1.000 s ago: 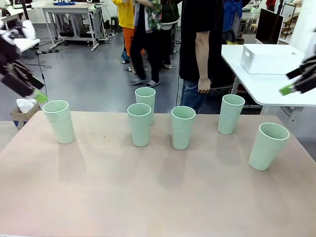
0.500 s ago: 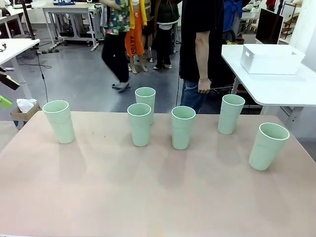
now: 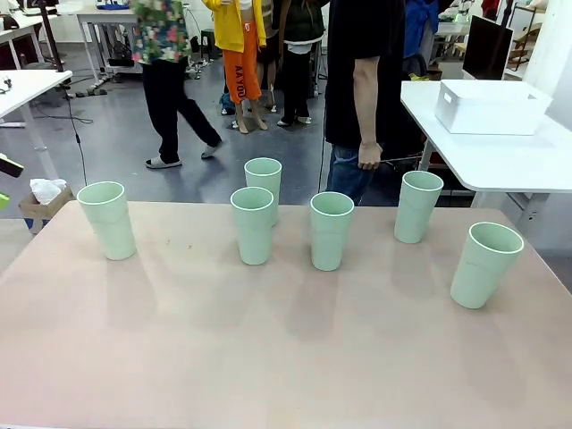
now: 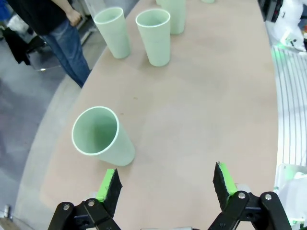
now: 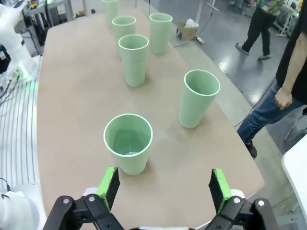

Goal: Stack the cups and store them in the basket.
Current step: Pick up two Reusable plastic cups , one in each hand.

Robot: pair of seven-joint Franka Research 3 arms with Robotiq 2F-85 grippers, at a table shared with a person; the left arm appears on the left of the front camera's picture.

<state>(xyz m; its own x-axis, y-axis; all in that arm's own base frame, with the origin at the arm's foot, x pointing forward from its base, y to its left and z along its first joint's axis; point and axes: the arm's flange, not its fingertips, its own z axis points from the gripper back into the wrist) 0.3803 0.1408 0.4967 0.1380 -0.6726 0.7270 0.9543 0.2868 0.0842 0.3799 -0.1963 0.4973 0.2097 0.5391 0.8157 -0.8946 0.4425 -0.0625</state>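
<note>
Several pale mint-green cups stand upright and apart on the tan table: the leftmost cup, a middle cup and the rightmost cup among them. The white basket sits on a white side table at the back right. My left gripper is open and holds nothing, above the table just short of the leftmost cup; one of its fingers shows at the front view's left edge. Just as open, my right gripper hangs above and short of the rightmost cup.
A person in a dark shirt and jeans stands at the table's far edge, one hand hanging down. The white side table holding the basket stands behind the right corner. Other people walk in the background. The near half of the table is bare.
Both grippers have pulled back outward: the left one to the picture's left edge, the right one out of the front view. The cups have not moved. People behind walked left.
</note>
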